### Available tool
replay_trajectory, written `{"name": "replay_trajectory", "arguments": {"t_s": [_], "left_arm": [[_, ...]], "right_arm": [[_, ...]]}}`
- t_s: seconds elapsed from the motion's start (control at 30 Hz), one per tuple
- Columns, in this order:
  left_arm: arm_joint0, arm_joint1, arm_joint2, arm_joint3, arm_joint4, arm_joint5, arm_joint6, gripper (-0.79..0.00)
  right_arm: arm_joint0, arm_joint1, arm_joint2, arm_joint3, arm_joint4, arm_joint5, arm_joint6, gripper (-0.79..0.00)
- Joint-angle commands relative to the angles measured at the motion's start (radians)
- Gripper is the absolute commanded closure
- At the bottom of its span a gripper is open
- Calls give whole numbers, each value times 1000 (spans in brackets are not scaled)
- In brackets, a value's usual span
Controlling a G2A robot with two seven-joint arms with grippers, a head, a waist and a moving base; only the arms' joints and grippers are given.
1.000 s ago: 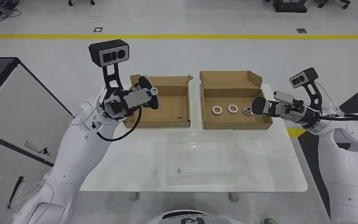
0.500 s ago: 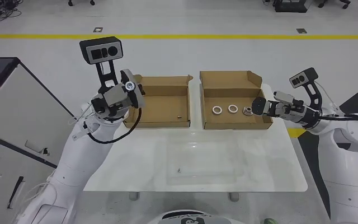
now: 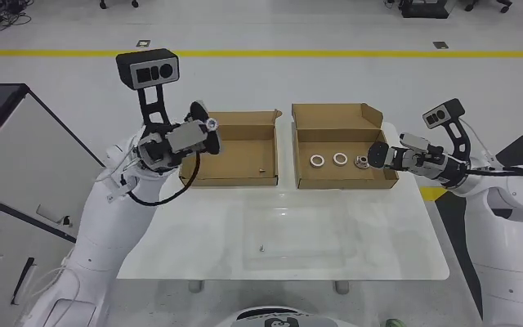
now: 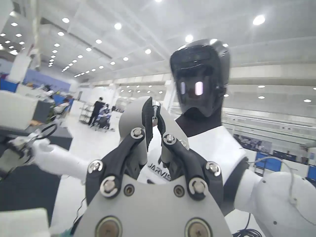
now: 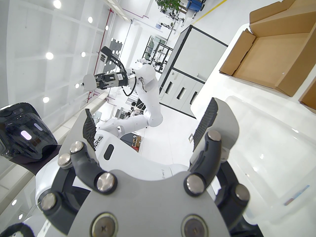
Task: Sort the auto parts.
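Note:
My left gripper (image 3: 210,125) is raised above the left edge of the left cardboard box (image 3: 245,152), shut on a small metal bolt (image 3: 213,123). In the left wrist view the bolt (image 4: 155,113) is pinched between the fingertips of that gripper (image 4: 153,110), which points up. The right cardboard box (image 3: 339,118) holds three ring-shaped parts (image 3: 339,159) in a row. My right gripper (image 3: 375,154) hovers at that box's right side. Its own view shows this gripper (image 5: 148,124) open and empty.
A clear plastic tray (image 3: 294,214) lies in the middle of the white table, with a small screw (image 3: 261,248) near its front left corner. Another small part (image 3: 261,171) lies in the left box. The table's front strip is bare.
My left gripper swung a little left with the bolt, then came partway back to the right. The right arm has not moved.

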State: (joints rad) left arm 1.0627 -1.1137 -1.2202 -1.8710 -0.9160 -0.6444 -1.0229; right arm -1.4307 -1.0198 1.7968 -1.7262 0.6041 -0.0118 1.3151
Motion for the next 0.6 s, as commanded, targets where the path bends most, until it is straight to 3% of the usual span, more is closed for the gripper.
{"name": "replay_trajectory", "arguments": {"t_s": [0.0, 0.3, 0.57], "left_arm": [[13, 7, -29, 8, 139, 67, 16, 0], [26, 28, -81, 22, 570, 233, 34, 0], [-24, 38, -40, 90, 832, 308, -40, 0]], "right_arm": [[0, 0, 0, 0, 0, 0, 0, -785], [0, 0, 0, 0, 0, 0, 0, -785], [0, 0, 0, 0, 0, 0, 0, -785]]}}
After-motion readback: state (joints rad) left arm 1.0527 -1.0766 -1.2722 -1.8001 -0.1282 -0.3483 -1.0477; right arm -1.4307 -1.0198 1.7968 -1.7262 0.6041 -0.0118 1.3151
